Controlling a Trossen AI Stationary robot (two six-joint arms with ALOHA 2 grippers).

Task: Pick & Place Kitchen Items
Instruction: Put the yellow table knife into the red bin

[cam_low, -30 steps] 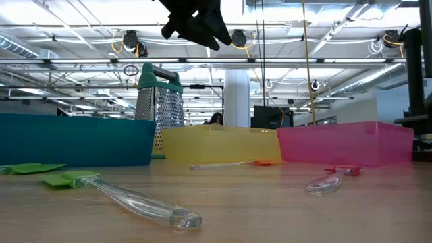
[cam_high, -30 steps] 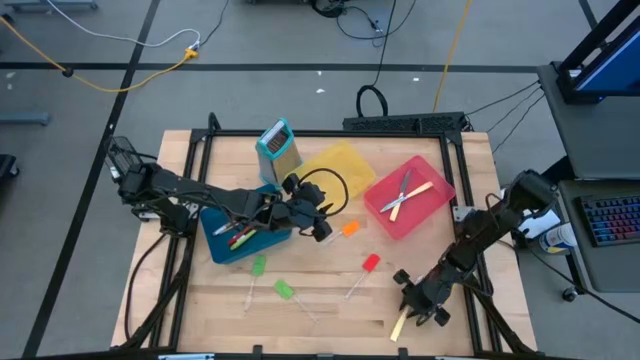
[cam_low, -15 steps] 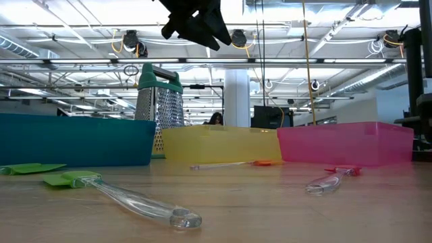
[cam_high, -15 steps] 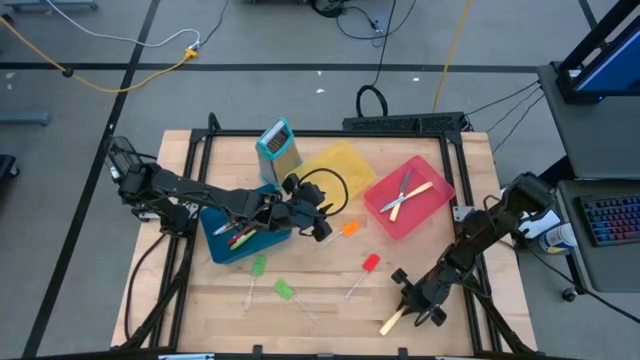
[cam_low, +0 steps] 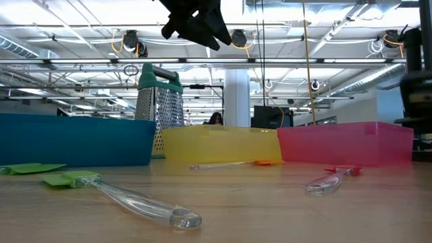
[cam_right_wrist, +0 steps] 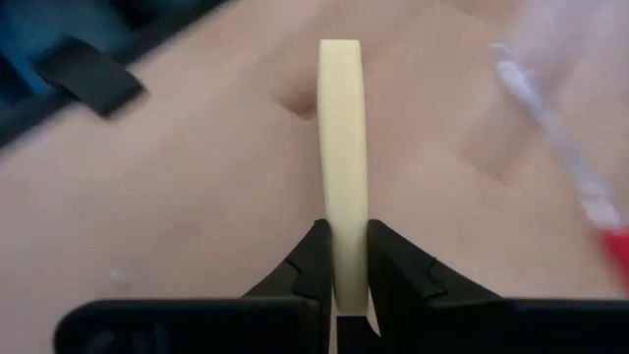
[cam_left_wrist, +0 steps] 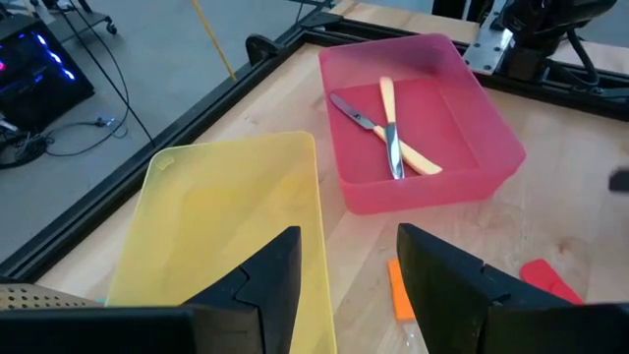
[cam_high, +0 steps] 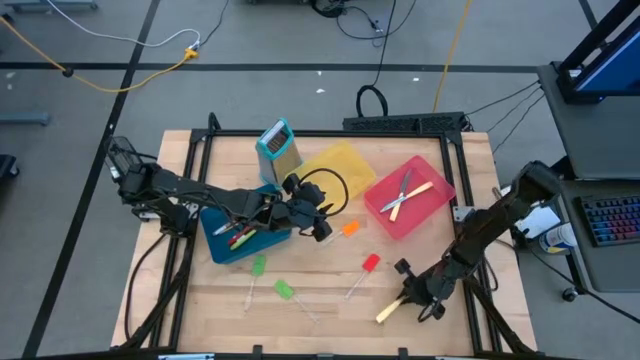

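The right pincer (cam_high: 408,298), near the counter's (cam_high: 330,300) five o'clock corner, is clamped on a cream-handled knife (cam_high: 389,311); the right wrist view shows the cream handle (cam_right_wrist: 341,177) pinched between both fingers. The left pincer (cam_high: 322,228) hangs partly open and empty above the counter's centre, beside the blue bin (cam_high: 225,240) and yellow bin (cam_high: 335,170). Two more knives (cam_high: 405,192) lie crossed in the red bin (cam_high: 380,205) at two o'clock. Green (cam_high: 258,266), orange (cam_high: 349,228) and red (cam_high: 370,263) spatulas lie on the wood.
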